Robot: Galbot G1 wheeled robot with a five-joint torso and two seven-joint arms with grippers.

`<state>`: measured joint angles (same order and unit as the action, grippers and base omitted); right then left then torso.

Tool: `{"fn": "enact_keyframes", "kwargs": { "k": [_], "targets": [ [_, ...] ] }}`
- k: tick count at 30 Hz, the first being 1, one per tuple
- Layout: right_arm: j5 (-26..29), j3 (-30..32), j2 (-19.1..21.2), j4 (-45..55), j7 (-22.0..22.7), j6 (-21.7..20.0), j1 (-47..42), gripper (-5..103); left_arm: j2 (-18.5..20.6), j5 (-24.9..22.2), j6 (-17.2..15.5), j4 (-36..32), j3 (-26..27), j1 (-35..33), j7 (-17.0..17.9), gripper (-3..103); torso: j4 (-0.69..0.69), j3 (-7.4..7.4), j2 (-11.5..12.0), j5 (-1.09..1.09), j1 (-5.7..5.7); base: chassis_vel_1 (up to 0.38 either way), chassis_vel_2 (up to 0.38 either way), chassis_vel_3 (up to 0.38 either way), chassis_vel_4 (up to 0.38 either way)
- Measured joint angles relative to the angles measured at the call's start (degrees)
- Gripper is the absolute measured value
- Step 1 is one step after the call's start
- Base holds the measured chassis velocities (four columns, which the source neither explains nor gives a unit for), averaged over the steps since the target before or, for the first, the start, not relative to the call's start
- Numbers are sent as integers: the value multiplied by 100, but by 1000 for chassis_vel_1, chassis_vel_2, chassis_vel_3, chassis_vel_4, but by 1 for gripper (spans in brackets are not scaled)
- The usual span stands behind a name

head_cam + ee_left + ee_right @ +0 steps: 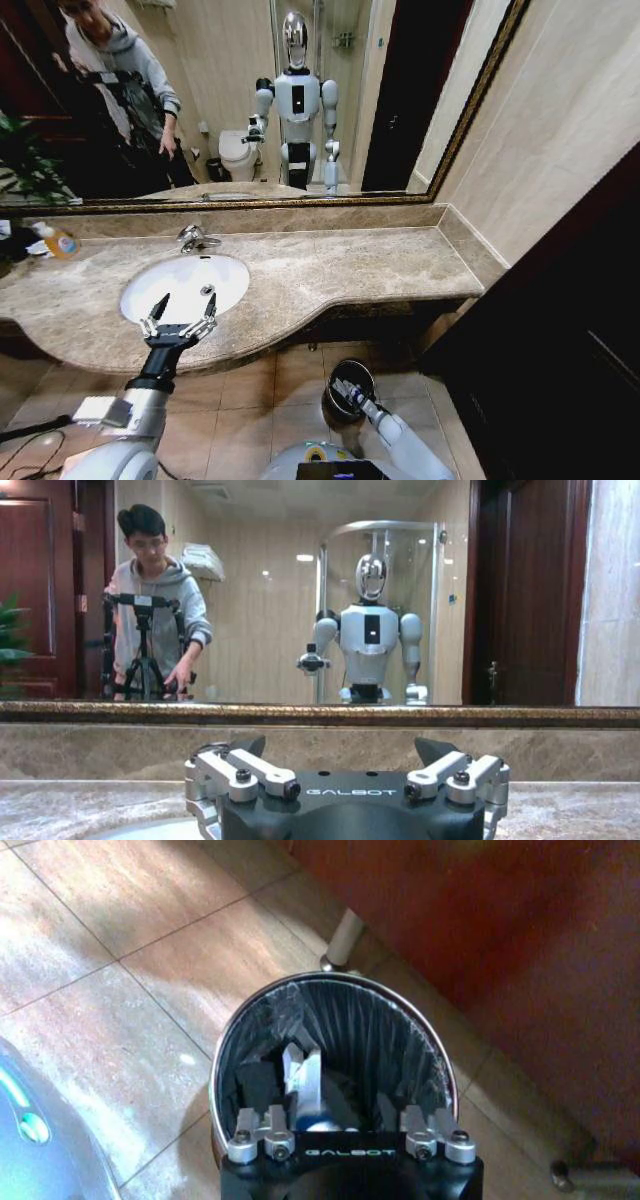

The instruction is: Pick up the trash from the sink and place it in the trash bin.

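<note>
My right gripper [322, 1087] hangs open inside the mouth of the trash bin [330, 977], a small round black bin with a shiny rim on the floor below the counter. A piece of trash, a white tube [300, 1078] with a blue mark, stands loose between its fingers, leaning near one of them. The head view shows that gripper [350, 392] over the bin [350, 366]. My left gripper [186, 302] is open over the front rim of the white oval sink [230, 275], pointing at the mirror. In the left wrist view its fingers [250, 745] spread wide.
A chrome faucet [192, 238] stands behind the basin. At the counter's far left sits a clear bottle of orange liquid [60, 243]. The beige-brown marble counter [370, 265] runs right to a tiled wall. Dark wood panels [560, 330] stand right of the bin. A mirror [300, 100] backs the counter.
</note>
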<state>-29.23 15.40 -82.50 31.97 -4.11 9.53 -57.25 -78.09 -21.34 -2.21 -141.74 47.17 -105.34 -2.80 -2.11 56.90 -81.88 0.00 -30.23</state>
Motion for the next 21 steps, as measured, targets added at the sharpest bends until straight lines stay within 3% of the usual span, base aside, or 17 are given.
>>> {"fn": "enact_keyframes", "kwargs": {
  "k": [1,3,6,8,9,11,12,13,19,21],
  "targets": [
    [-2,1,0,7,-1,-4,-6,60,0,0,0,0,0,0,0,100,0,0,0,0,0,0,0,0,0],
    [-2,3,-2,12,-1,-9,-13,60,0,0,0,0,0,0,0,100,0,0,0,0,0,0,0,0,0],
    [-7,9,-7,54,-1,-32,-37,77,0,0,0,0,0,0,0,100,0,0,0,0,0,0,0,0,0],
    [-7,10,-3,95,-15,-48,-52,82,0,0,0,0,0,0,0,100,0,0,0,0,0,0,0,0,0],
    [0,12,12,168,-93,-82,-77,87,0,0,0,0,0,0,0,100,0,0,0,0,0,0,0,0,0],
    [17,11,34,243,-172,-122,-103,87,0,0,0,0,0,0,0,100,0,0,0,1,0,0,0,0,0],
    [91,-7,132,518,-421,-229,-194,97,0,0,0,0,0,0,0,100,0,0,0,0,0,0,0,0,0],
    [91,-7,132,518,-421,-229,-194,97,0,0,0,0,0,0,0,100,0,0,0,0,0,0,0,0,0],
    [759,59,489,2042,-711,-423,-848,100,0,0,0,0,0,0,0,100,1,0,0,1,0,0,0,0,0],
    [1155,229,684,3227,-800,-455,-1344,100,0,0,0,0,0,0,0,100,-1,0,0,2,0,0,0,0,0]
  ]
}}
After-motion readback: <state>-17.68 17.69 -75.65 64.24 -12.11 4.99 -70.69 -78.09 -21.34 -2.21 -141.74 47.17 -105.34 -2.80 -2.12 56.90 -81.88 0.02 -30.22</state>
